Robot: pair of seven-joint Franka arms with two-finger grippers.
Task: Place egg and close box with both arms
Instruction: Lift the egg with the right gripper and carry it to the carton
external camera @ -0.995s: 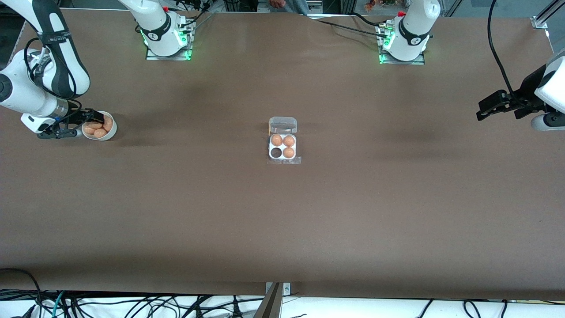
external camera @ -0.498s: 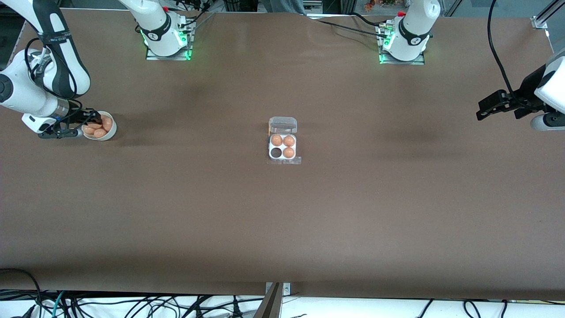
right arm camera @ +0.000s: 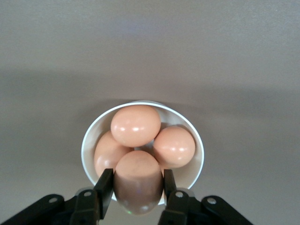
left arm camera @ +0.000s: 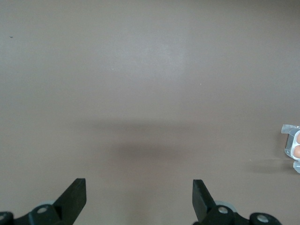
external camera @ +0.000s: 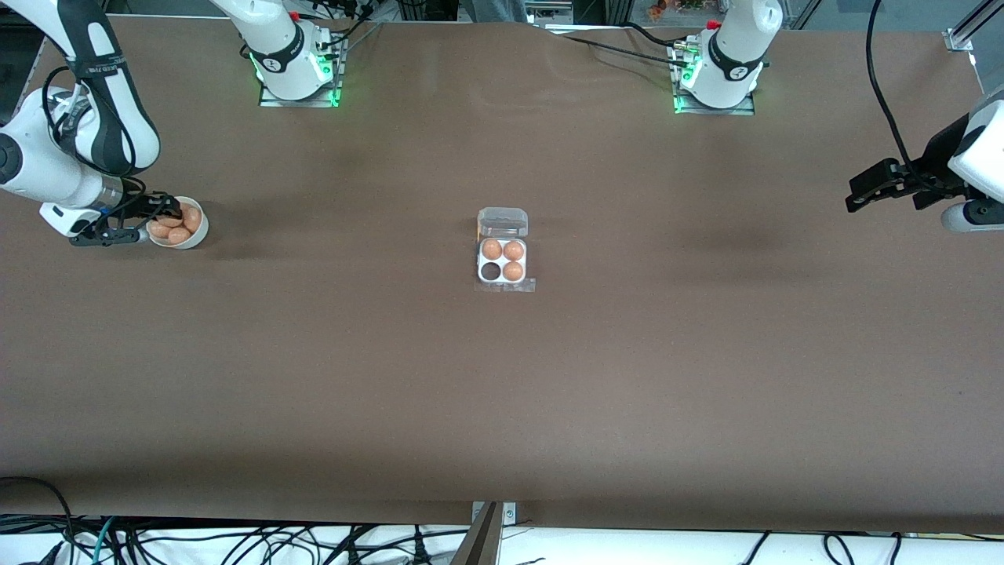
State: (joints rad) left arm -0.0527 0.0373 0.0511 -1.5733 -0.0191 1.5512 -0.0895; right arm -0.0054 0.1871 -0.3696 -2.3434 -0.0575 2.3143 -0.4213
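Observation:
The box lies mid-table with its clear lid open; three of its cells hold brown eggs and the cell nearest the front camera toward the right arm's end is empty. Its edge shows in the left wrist view. My right gripper is at the white bowl of brown eggs, shut on an egg just over the bowl. Four more eggs lie in the bowl. My left gripper is open and empty, held above the table at the left arm's end.
Both arm bases stand along the table's edge farthest from the front camera. Cables hang below the table's near edge. Bare brown tabletop lies between the bowl and the box.
The right gripper has shifted slightly at the bowl with the egg between its fingers. The left arm has barely moved.

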